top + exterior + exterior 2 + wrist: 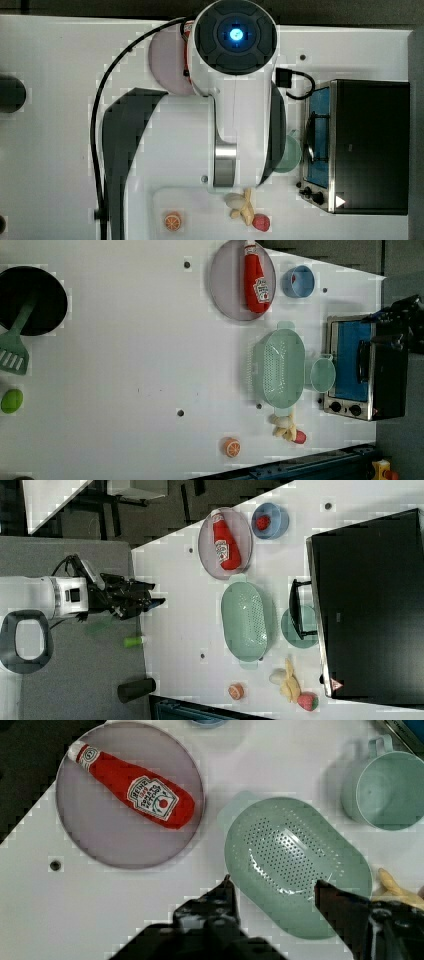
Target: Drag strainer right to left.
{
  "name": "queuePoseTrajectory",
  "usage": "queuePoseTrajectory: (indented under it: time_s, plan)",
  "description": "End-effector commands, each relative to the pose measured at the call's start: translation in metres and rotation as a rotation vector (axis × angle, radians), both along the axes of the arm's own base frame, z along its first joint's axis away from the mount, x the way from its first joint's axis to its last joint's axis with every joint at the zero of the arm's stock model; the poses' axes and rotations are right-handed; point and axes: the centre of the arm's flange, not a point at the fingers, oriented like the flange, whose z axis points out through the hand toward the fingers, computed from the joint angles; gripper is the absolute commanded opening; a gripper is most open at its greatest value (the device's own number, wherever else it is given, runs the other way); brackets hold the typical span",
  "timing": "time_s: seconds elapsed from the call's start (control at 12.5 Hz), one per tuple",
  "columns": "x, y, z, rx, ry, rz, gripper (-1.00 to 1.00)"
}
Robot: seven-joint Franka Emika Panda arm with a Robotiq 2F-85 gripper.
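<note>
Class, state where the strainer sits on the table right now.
In the left view, the strainer lies right of centre, between the mauve plate above it and the banana below, with the green cup at its right.

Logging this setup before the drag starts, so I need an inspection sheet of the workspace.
Surface: white table, dotted with small dark holes.
Job's things: strainer upright between the mauve plate and the green cup, untouched.
Clutter: ketchup bottle lying on the plate; blue bowl holding a strawberry; toaster oven; banana; orange half; black pan with green spatula.
Grippers: gripper open, above the strainer's near side.
Cables: black cable along the arm.
Surroundings: grey floor beside the table.
</note>
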Motion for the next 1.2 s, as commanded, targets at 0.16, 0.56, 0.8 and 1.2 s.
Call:
queuePoseTrajectory:
  time_s: [0.16, 0.56, 0.8, 1.2]
  plan:
    - [-0.185, -0.037, 0.099, -0.018, -0.056, -0.056, 0.82]
    - [-0.156, -0.034, 0.061, -0.024, -0.023, -0.052, 1.00]
    - [-0.122, -0.032, 0.007, -0.031, 0.015, -0.076, 1.00]
    - [-0.072, -0.027, -0.110, -0.063, 0.104, -0.289, 1.00]
